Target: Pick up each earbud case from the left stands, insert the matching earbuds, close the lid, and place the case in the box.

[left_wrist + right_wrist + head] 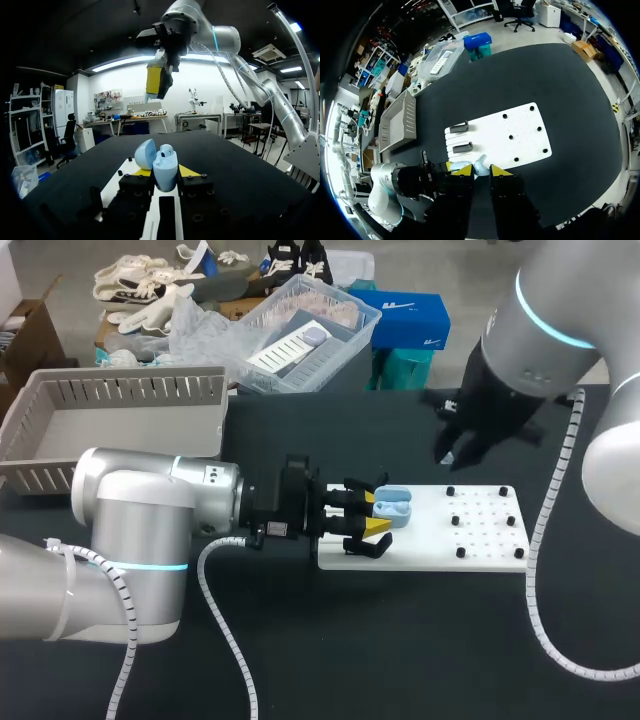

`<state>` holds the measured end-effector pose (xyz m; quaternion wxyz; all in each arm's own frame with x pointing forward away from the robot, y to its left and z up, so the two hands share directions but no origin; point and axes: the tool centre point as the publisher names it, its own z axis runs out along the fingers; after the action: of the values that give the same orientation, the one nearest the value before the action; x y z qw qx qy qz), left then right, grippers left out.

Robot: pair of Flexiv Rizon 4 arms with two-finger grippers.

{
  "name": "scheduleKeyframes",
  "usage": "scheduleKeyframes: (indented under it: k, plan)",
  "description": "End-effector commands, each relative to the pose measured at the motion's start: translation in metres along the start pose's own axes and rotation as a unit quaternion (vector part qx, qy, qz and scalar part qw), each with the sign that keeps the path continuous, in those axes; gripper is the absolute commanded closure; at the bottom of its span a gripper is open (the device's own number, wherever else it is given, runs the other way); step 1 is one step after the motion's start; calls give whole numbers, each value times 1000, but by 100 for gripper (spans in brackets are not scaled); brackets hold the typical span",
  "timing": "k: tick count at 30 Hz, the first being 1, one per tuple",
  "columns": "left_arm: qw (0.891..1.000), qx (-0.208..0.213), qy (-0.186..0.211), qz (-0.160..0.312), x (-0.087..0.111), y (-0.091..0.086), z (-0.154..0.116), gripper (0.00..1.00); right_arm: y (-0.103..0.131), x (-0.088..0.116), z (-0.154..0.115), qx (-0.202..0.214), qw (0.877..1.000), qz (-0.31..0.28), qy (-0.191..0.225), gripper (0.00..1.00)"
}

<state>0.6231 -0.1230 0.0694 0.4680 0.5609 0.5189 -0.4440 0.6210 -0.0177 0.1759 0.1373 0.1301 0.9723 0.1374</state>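
Pale-blue case (pixel 164 170), lid open, gripped by L fingers (pixel 189 171), R fingers (pixel 463 171) narrow, empty

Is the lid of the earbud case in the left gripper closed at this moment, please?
No, the earbud case shows its lid swung open to one side.

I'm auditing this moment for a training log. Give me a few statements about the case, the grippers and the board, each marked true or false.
1. The left gripper is shut on the light blue earbud case. True.
2. The case's lid is closed. False: it stands open.
3. The right gripper rests on the white board. False: it hangs above the board, over the case, touching neither.
4. The grey basket stands on the left arm's side, apart from the white board. True.
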Motion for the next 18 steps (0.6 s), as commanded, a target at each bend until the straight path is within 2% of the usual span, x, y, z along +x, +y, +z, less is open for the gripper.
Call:
scheduleKeyframes:
  k: [1,7,13,18]
  plan:
    - [1000,-3,0,1,0,-2,0,100,10,13,-11,-18,997,-32,63,100]
    - [1000,-3,0,1,0,-2,0,100,29,29,2,-38,984,-95,143,100]
    - [1000,-3,0,1,0,-2,0,100,44,37,18,-41,973,-131,188,100]
    - [1000,-3,0,1,0,-2,0,100,49,39,25,-32,967,-144,207,100]
